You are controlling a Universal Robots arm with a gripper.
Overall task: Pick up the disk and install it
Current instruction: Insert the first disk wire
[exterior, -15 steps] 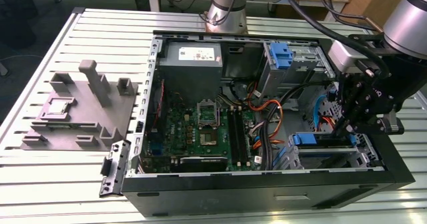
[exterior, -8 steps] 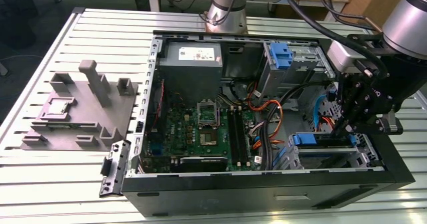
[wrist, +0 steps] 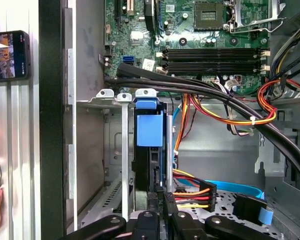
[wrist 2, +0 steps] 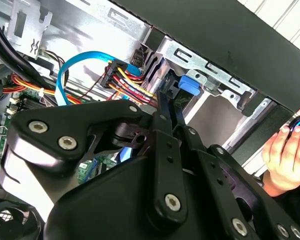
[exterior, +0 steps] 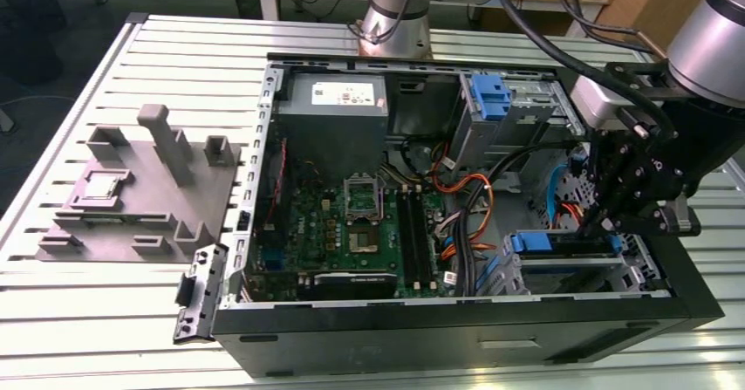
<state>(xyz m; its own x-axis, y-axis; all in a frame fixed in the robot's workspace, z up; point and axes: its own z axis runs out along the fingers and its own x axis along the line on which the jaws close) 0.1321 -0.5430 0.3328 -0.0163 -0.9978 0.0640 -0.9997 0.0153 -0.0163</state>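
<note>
Disk (wrist: 149, 150) stands on edge in the metal drive cage (wrist: 117, 150) at the front corner of the open computer case (exterior: 466, 325), its blue rail handle facing the motherboard (wrist: 210, 45) in the first wrist view. Long axis runs down the bay, toward the gripper (wrist: 160, 200). Insertion appears largely done; full seating cannot be confirmed. Gripper linkage hangs directly over the blue-handled drive (exterior: 567, 243) in the exterior view. Whether the fingers are apart or clamped on the disk cannot be told. Orange and yellow power cables (wrist: 190, 192) lie just beside the bay.

Black, apparently screw-studded gripper (exterior: 623, 207), silver arm (exterior: 713, 32)
</note>
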